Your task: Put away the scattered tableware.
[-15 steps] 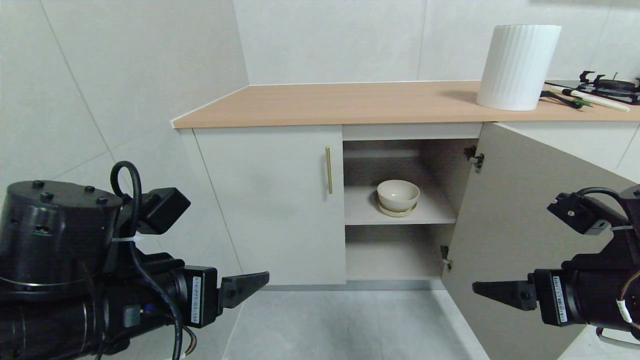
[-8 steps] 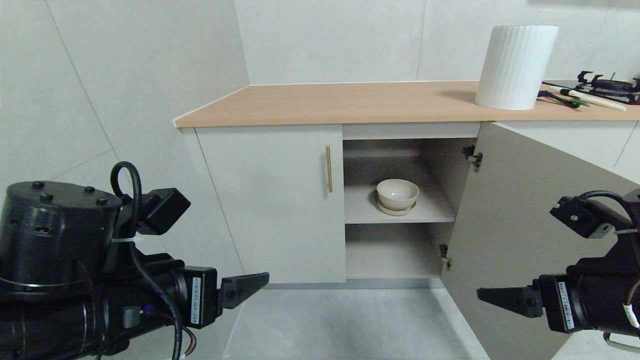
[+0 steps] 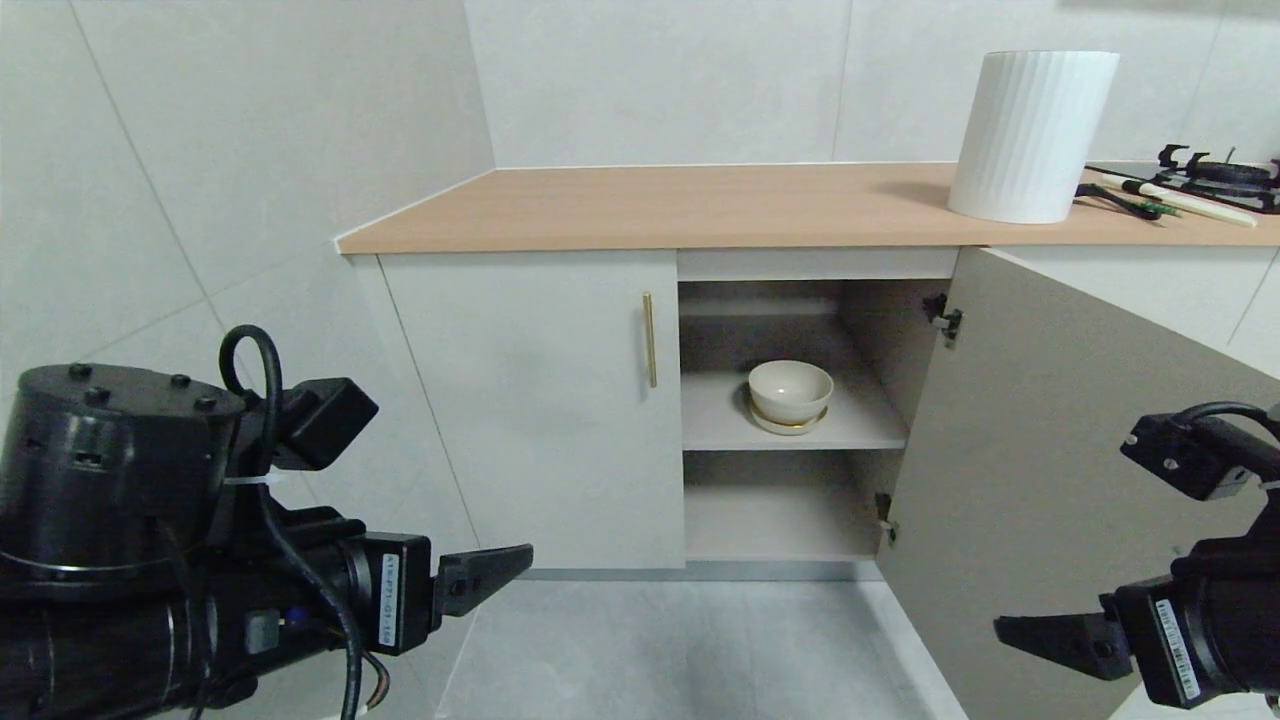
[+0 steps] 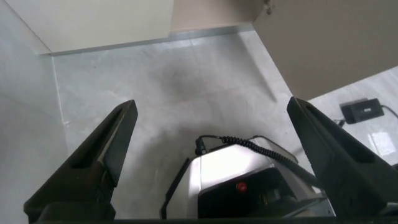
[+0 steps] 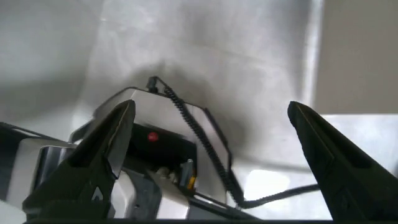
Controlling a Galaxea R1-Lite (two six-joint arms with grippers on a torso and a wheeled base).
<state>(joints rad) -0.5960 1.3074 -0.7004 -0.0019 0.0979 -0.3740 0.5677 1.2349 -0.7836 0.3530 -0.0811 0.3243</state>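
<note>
Head view: cabinet [image 3: 530,400] under a wood countertop [image 3: 700,205]. Cabinet's L door is closed, w/ a slim gold handle [image 3: 649,340] at its inner edge. Its R door [image 3: 1020,450] is swung wide, free edge jutting out from the cabinet front.

Bowl [image 3: 790,388] sits on a small plate [image 3: 790,426] on the cabinet's upper shelf [image 3: 875,428], near the shelf's front edge and apart from the side walls. Lower shelf [image 3: 780,520] is below.

On the countertop, above the R door's hinge side, stands a white ribbed cylinder [image 3: 1035,135] near the front edge. Long utensils [image 3: 1185,200] and a black burner grate [image 3: 1220,168] lie just past it.

Left gripper [image 4: 211,112] is low, before the cabinet's closed door and well apart from it, jaws spread wide w/ floor [image 3: 700,640] showing between them. Right gripper [image 5: 211,109] is low, before the open door's inner face, jaws likewise spread wide.

Each wrist carries a white label [image 3: 390,600], print too small to read. The floor before the cabinet's opening lies between both grippers.
</note>
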